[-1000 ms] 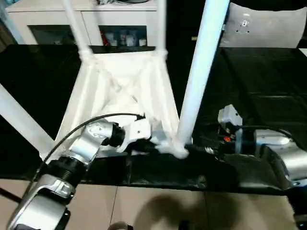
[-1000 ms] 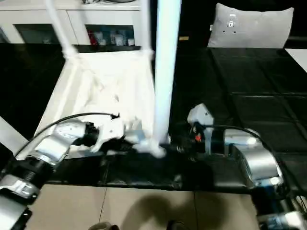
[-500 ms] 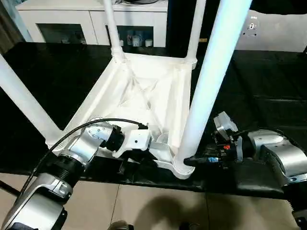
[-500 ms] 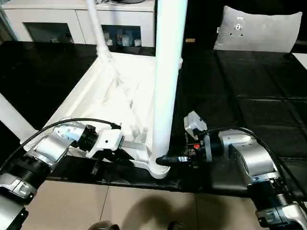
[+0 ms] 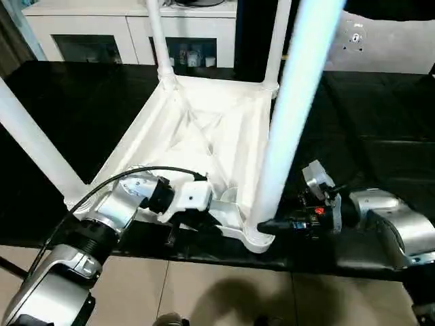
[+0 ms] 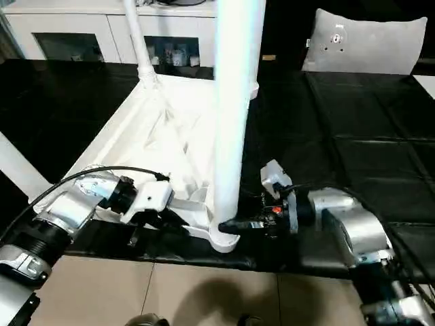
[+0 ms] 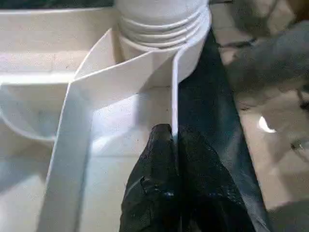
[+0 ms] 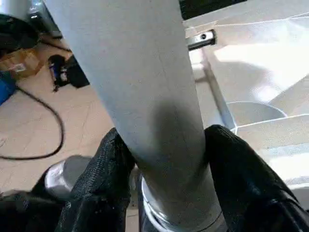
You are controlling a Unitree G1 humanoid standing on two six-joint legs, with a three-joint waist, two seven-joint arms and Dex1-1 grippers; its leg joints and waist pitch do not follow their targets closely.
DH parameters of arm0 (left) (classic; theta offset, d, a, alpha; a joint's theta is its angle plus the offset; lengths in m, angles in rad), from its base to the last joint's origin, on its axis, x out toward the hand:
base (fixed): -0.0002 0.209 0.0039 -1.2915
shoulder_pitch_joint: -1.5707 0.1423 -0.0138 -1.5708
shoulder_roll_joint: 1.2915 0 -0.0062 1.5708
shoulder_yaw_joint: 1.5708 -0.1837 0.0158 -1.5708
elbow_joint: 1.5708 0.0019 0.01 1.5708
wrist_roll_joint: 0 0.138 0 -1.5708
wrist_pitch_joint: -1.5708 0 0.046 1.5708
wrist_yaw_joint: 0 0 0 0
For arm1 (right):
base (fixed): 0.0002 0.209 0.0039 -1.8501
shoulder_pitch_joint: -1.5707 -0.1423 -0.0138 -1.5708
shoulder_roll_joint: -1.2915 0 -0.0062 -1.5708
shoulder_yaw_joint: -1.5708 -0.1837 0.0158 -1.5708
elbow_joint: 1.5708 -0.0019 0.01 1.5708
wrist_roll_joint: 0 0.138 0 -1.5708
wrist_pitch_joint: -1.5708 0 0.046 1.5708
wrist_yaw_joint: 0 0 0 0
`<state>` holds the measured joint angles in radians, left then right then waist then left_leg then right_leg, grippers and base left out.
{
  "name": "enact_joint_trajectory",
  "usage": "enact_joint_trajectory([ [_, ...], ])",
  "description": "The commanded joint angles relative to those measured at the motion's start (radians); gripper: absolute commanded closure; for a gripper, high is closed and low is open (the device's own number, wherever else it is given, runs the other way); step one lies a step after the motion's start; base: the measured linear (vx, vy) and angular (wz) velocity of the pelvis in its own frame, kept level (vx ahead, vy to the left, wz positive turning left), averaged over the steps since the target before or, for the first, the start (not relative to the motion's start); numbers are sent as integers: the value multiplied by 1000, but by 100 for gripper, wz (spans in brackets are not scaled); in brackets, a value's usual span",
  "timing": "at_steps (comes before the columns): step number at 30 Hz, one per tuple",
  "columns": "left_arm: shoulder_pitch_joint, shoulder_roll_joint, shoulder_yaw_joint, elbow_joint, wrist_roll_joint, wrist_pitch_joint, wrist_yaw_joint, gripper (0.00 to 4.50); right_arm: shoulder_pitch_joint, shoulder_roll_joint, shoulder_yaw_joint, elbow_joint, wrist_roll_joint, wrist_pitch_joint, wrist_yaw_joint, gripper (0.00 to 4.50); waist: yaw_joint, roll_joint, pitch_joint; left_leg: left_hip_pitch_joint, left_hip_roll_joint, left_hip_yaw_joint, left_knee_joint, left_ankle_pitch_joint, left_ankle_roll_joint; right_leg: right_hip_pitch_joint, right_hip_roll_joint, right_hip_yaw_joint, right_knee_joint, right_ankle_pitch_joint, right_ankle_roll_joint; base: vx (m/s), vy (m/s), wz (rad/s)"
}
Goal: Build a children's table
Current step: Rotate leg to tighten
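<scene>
White plastic throughout: the small children's table (image 5: 204, 136) lies upside down on the large black-covered work surface (image 5: 380, 122), its ribbed underside facing up, near the surface's front edge. Four long round tapered white legs stand upward from the corner sockets. The near right leg (image 5: 289, 115) rises steeply from the front corner socket (image 5: 253, 234); the near left leg (image 5: 34, 146) leans outward to the left; two further legs (image 5: 158, 37) stand at the far corners.

The left gripper (image 5: 197, 221) sits at the front rim of the tabletop, just left of the near right socket. In the left wrist view its two black fingers (image 7: 164, 193) are pressed together on a thin upright white rib (image 7: 175, 96) of the tabletop, one finger on each side, directly below the threaded socket collar (image 7: 161, 19).

The right gripper (image 5: 272, 225) reaches in from the right, level with the work surface, at the foot of the near right leg. In the right wrist view its black fingers (image 8: 104, 169) stand either side of the leg's grey-white shaft (image 8: 145, 96), both touching it just above the base, so the leg is clasped between them.

Behind the work surface stands a white glass-doored cabinet (image 5: 88, 30). A grey cushion-like object (image 6: 360, 41) lies at the far right. Beige tiled floor (image 5: 217, 292) shows below the front edge.
</scene>
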<state>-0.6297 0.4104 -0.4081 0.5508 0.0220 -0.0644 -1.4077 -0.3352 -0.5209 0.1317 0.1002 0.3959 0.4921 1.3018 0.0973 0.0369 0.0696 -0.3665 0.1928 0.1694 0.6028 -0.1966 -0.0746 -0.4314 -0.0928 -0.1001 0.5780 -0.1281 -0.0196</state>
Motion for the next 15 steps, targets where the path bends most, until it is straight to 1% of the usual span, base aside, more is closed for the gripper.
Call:
enact_joint_trajectory([
  [1,6,-37,5,-51,9,76,77,450,8,53,-17,-46,10,32,-120,249,-6,-16,-70,6,23,-1,-70,-187,60,68,-49,38,-87,-503,-114,0,0,0],
  [2,17,-67,23,-92,18,162,161,450,22,116,-32,-63,-50,42,-282,249,-12,-15,-68,3,24,-3,-74,-188,42,68,-47,38,-86,-520,-97,0,0,0],
  [3,21,-85,33,-110,18,202,200,450,24,145,-42,-68,-68,57,-349,249,-16,-12,-64,5,21,-3,-75,-199,36,63,-47,35,-92,-547,-89,0,0,0],
  [4,22,-95,37,-116,17,219,218,450,25,158,-45,-70,-80,58,-378,249,-29,-17,-61,-4,11,-7,-74,-216,22,72,-46,22,-99,-611,-57,0,0,0],
  [5,23,-126,49,-131,18,262,272,450,24,194,-53,-75,-113,71,-464,250,-41,-17,-64,-4,7,-10,-72,-224,14,73,-46,16,-108,-647,-26,0,0,0],
  [6,22,-142,54,-136,20,283,299,450,22,211,-59,-77,-128,81,-508,250,-55,-17,-61,-3,5,-10,-70,-231,16,69,-43,13,-114,-653,-17,0,0,0],
  [7,19,-157,58,-137,23,298,323,450,20,229,-66,-75,-141,88,-551,250,-63,-18,-63,-5,3,-11,-69,-236,23,70,-42,10,-117,-654,-13,0,0,0],
  [8,12,-192,65,-136,30,330,376,450,13,269,-83,-68,-166,107,-645,252,-75,-17,-64,-10,3,-11,-70,-230,33,74,-41,8,-118,-638,-12,0,0,0],
  [9,5,-221,72,-132,34,359,418,450,7,299,-96,-64,-179,122,-708,253,-78,-14,-65,-8,4,-12,-71,-228,36,72,-43,7,-119,-624,-18,0,0,0],
  [10,-3,-244,76,-127,40,378,454,450,-1,329,-111,-57,-188,131,-768,253,-86,-12,-65,-5,5,-13,-71,-236,46,69,-42,3,-125,-606,-28,0,0,0],
  [11,-12,-271,81,-118,48,386,496,450,-10,368,-133,-47,-196,141,-839,253,-92,-8,-63,5,6,-11,-70,-257,54,62,-41,1,-131,-604,-38,0,0,0],
  [12,-16,-292,87,-119,55,404,533,450,-15,391,-142,-45,-204,146,-878,253,-94,-9,-62,9,6,-11,-68,-269,57,60,-40,-1,-134,-606,-40,0,0,0],
  [13,-21,-313,92,-119,62,418,565,450,-18,414,-148,-43,-215,141,-915,253,-97,-2,-62,13,8,-12,-71,-281,61,61,-42,-1,-134,-587,-51,0,0,0],
  [14,-23,-330,95,-121,70,429,590,450,-19,433,-153,-44,-223,128,-945,253,-99,-2,-62,12,11,-15,-74,-289,61,65,-42,-2,-131,-567,-57,0,0,0],
  [15,-26,-341,95,-121,75,430,604,450,-20,447,-157,-44,-221,110,-959,253,-98,3,-64,11,11,-16,-74,-283,62,68,-42,-2,-129,-549,-61,0,0,0],
])
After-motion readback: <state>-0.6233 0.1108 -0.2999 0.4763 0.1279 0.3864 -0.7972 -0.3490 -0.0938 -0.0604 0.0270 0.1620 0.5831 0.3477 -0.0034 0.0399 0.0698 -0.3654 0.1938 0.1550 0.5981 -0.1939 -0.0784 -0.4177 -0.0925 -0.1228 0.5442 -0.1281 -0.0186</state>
